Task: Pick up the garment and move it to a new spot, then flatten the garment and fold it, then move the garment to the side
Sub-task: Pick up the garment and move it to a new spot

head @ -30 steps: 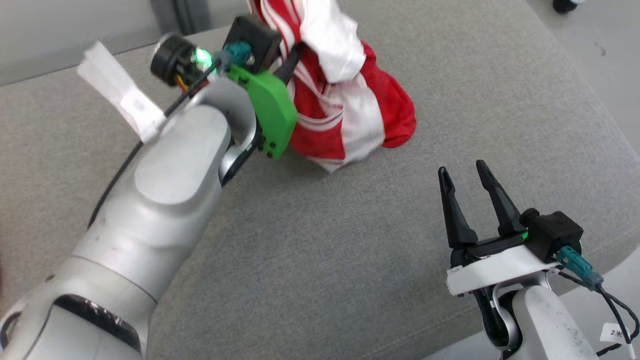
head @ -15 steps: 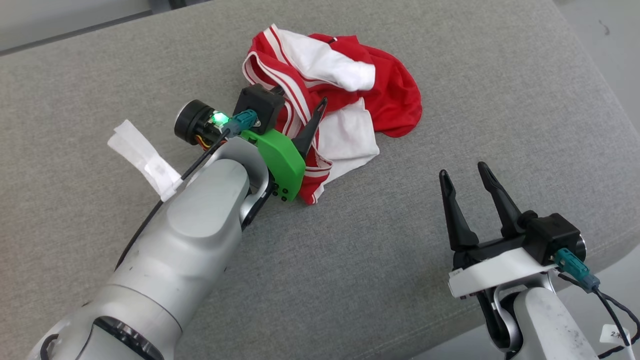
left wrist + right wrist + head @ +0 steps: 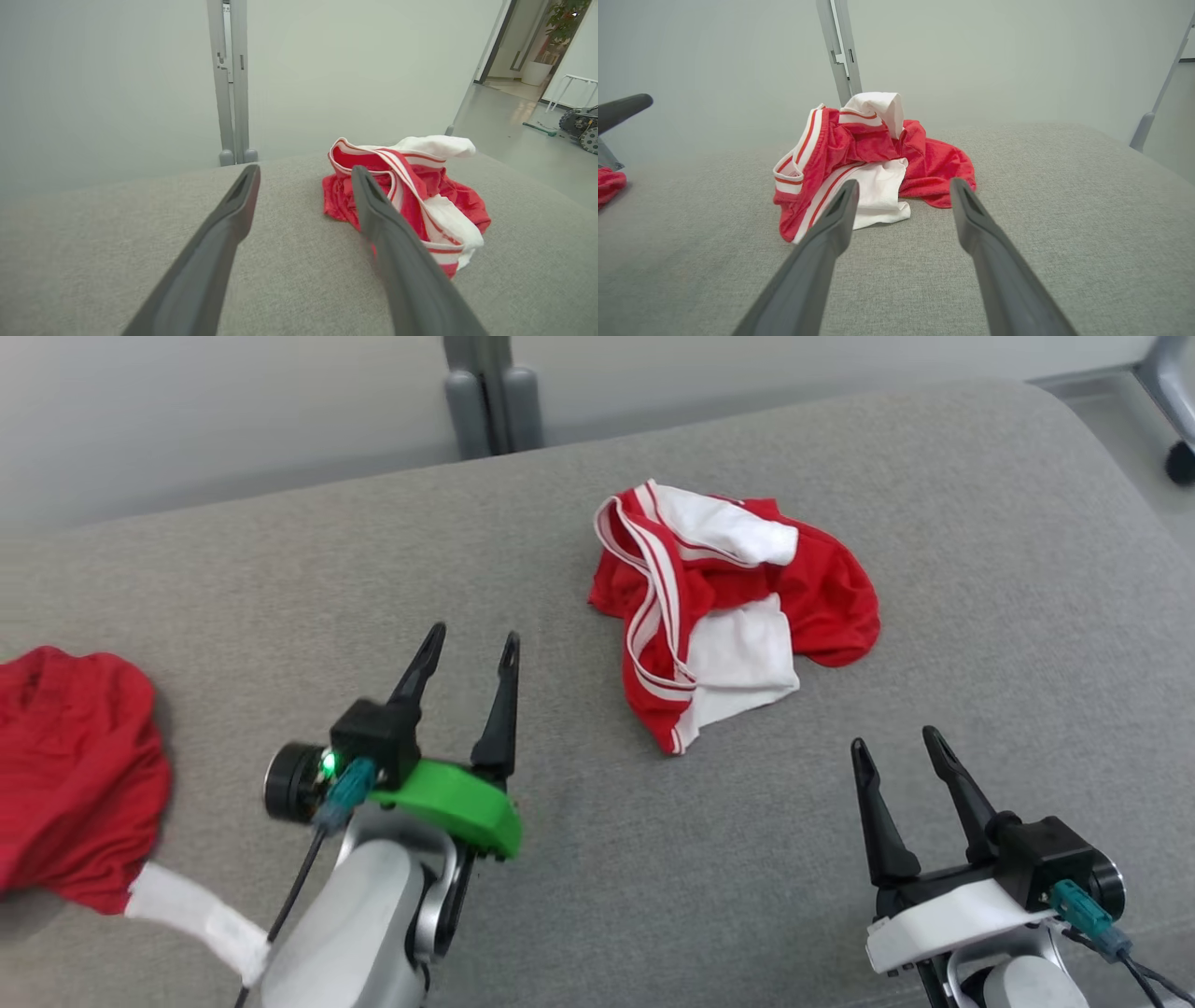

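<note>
While both my arms hang over the grey cushion [image 3: 579, 859], the garment [image 3: 728, 607] lies ahead in a crumpled red-and-white heap, touching neither of them. My left gripper [image 3: 472, 635] is spread apart and holds nothing, and my right gripper [image 3: 894, 741] is parted and empty too. Folds bury much of the garment, so I can't read its shape. Another red cloth [image 3: 65, 775] runs off the left edge, cut short.

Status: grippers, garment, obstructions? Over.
Left gripper open, empty. Right gripper open, empty. Red-and-white garment crumpled on grey cushion, apart from both. Second red cloth far left, not in the way.
</note>
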Controlling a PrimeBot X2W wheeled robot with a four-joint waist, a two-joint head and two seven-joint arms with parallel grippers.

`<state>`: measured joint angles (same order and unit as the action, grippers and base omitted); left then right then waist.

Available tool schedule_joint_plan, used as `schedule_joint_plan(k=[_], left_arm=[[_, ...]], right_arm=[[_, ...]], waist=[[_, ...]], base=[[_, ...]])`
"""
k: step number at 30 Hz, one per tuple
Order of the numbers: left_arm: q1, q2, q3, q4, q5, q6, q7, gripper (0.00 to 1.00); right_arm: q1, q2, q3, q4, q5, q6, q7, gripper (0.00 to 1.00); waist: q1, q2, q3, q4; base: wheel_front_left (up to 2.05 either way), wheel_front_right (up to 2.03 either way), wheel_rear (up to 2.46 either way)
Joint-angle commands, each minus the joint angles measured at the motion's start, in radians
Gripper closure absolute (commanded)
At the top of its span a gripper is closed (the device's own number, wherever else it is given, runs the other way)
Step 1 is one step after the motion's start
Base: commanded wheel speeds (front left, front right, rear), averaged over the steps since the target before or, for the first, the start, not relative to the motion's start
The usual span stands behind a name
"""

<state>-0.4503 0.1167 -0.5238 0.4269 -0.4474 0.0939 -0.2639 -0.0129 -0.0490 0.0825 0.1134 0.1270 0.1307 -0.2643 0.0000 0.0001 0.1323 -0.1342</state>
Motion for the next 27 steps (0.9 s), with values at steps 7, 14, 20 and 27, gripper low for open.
schedule_joint_plan(k=[7,14,20,27], left_arm=[[0.300,-0.002,0.216,-0.236,0.139,-0.033,0.000,0.00],[0.481,-0.032,0.369,-0.364,0.244,-0.107,0.000,0.00],[0.600,-0.057,0.426,-0.385,0.259,-0.167,0.000,0.00],[0.663,-0.065,0.450,-0.395,0.265,-0.189,0.000,0.00]], right_arm=[[0.066,-0.002,-0.015,-0.037,-0.038,0.000,0.000,0.00],[0.096,-0.002,-0.026,-0.056,-0.053,0.000,0.000,0.00],[0.119,-0.002,-0.022,-0.071,-0.032,0.000,0.000,0.00],[0.137,-0.002,-0.016,-0.076,-0.027,0.000,0.000,0.00]], waist=[[0.0000,-0.0001,-0.169,0.169],[0.0000,-0.0001,-0.190,0.170],[0.0000,-0.0001,-0.195,0.149],[0.0000,-0.0001,-0.203,0.133]], base=[[0.00,0.00,0.00],[0.00,0.00,0.00],[0.00,0.00,0.00],[0.00,0.00,0.00]])
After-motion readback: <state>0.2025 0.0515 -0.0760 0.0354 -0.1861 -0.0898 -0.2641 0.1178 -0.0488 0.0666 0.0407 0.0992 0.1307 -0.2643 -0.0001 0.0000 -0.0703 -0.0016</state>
